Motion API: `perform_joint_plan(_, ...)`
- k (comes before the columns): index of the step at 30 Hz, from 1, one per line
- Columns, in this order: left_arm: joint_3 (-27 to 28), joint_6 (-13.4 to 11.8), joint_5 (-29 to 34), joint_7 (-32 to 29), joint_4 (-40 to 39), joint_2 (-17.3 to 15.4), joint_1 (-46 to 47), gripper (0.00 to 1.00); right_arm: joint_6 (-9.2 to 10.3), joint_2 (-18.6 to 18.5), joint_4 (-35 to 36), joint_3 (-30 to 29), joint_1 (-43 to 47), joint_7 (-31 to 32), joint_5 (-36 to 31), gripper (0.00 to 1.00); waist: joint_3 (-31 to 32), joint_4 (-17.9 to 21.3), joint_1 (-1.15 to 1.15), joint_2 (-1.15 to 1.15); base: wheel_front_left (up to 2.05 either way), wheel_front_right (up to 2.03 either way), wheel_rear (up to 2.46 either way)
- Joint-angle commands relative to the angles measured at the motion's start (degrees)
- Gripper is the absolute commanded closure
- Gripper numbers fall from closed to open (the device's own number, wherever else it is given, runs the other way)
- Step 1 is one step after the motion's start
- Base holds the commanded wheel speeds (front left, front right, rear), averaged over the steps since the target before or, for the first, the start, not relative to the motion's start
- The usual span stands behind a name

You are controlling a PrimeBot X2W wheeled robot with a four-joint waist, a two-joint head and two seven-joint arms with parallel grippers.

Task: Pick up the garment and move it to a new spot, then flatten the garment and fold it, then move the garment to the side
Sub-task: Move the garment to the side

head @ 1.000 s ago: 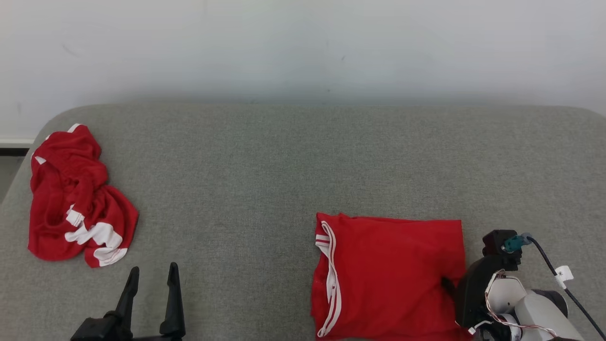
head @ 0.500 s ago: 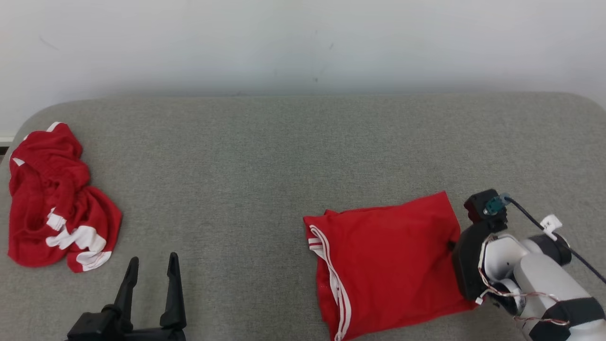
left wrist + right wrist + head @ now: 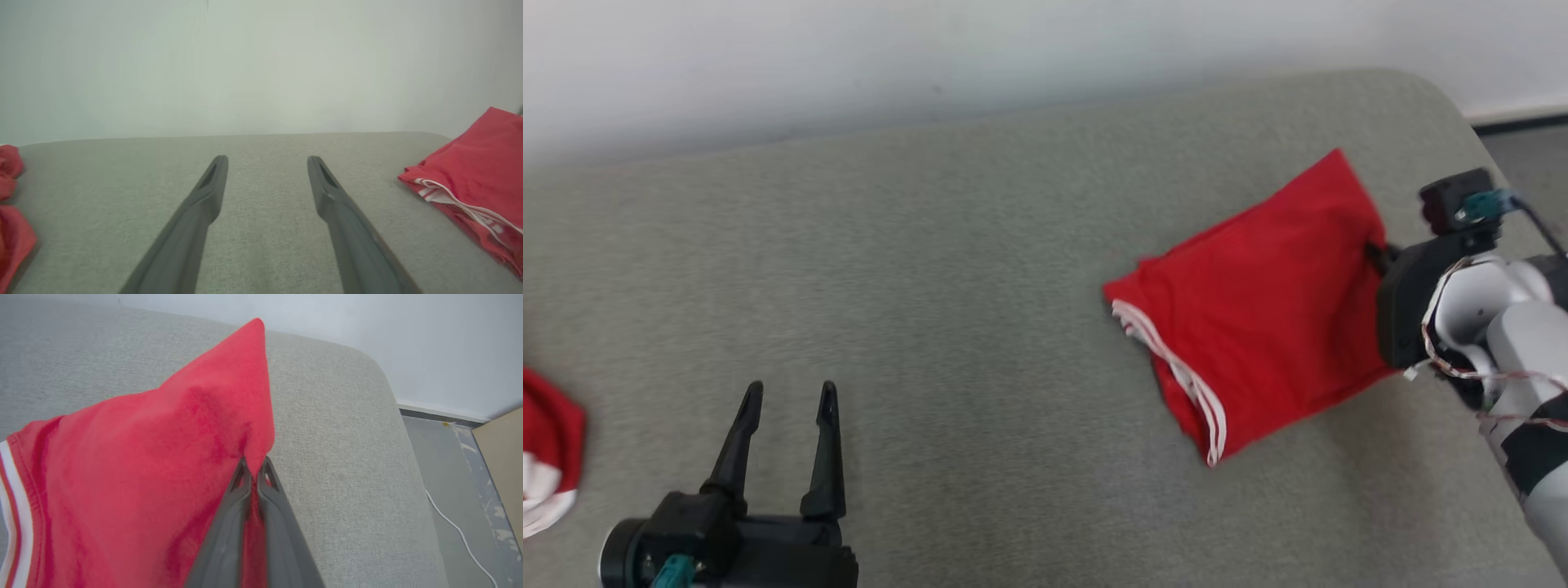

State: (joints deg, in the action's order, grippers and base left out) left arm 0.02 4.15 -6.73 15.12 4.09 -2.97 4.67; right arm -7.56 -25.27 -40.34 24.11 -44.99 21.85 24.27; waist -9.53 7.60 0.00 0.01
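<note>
1. Garment (image 3: 1262, 302): a red piece, folded into a rough rectangle, lies on the right part of the gray padded surface (image 3: 947, 269), near that surface's rounded far right corner.
2. It sits askew, one corner pointing toward the wall (image 3: 931, 49) and the opposite corner pointing toward the robot.
3. White stripes (image 3: 1176, 376) run along its left-hand edge, the edge turned away from the right arm.
4. The right claw (image 3: 254, 465) is pressed together on the garment's right edge, with a thin fold of red cloth pinched between its two fingers.
5. In the right wrist view the cloth puckers at the pinch, and beyond the fingertips it rises to a point.
6. In the head view the dark fingertips of the right claw show at the cloth's right edge, just beyond the wrist; a soft shadow lies beneath the garment's near right edge.
7. The left claw (image 3: 791, 390) hangs over bare surface at the lower left, well apart from the garment, its fingers spread wide and pinching nothing.
8. In the left wrist view the garment shows far off to the right of those spread fingers (image 3: 204, 196).
9. A crumpled cloth (image 3: 547, 457), red and white, lies at the far left of the surface, well apart from the garment and to the left of the left claw.
10. Past the surface's right end the right wrist view shows a gray floor (image 3: 445, 473) with a thin white cord (image 3: 457, 531) lying on it.
</note>
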Motion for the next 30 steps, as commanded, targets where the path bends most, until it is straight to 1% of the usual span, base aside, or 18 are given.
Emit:
perform_joint_plan(1, -0.07, 0.49, 0.56, 0.0, -0.43, -0.38, 1.47, 0.0, 0.17, -0.27, -1.11, -0.68, -1.25, -1.38, -0.22, 1.0, -5.36, 5.78, 0.0, -0.01, 0.0, 0.0, 0.0)
perform_joint_plan(6, -0.69, 1.56, 2.25, 0.0, -1.88, -1.44, 4.05, 0.0, 0.17, -1.02, -5.94, -2.32, -5.42, -6.04, -2.29, 1.0, -9.25, 8.69, 0.0, -0.01, 0.0, 0.0, 0.0)
perform_joint_plan(10, -1.29, 1.85, 3.09, 0.0, -3.01, -2.15, 6.04, 0.0, 0.17, -1.79, -9.17, -3.95, -7.95, -10.62, -3.9, 1.0, -11.55, 9.74, 0.0, -0.01, 0.0, 0.0, 0.0)
perform_joint_plan(21, -1.46, 2.24, 4.13, 0.0, -5.68, -3.5, 8.27, 0.0, 0.17, -2.3, -14.55, -6.98, -11.96, -18.91, -9.34, 1.0, -15.73, 11.09, 0.0, -0.01, 0.0, 0.0, 0.0)
perform_joint_plan(27, -1.73, 2.37, 3.83, 0.0, -5.41, -3.86, 8.87, 0.0, 0.17, -3.0, -16.75, -7.78, -13.09, -23.35, -13.34, 1.0, -16.13, 10.99, 0.0, -0.01, 0.0, 0.0, 0.0)
perform_joint_plan(28, -1.77, 2.43, 3.75, 0.0, -5.28, -3.92, 8.9, 0.0, 0.17, -2.32, -16.91, -7.41, -12.96, -23.59, -13.25, 1.0, -16.04, 10.89, 0.0, -0.01, 0.0, 0.0, 0.0)
perform_joint_plan(30, -1.79, 2.52, 3.6, 0.0, -5.04, -4.08, 8.85, 0.0, 0.17, -2.45, -17.16, -7.2, -13.54, -24.79, -14.33, 1.0, -15.85, 10.65, 0.0, -0.01, 0.0, 0.0, 0.0)
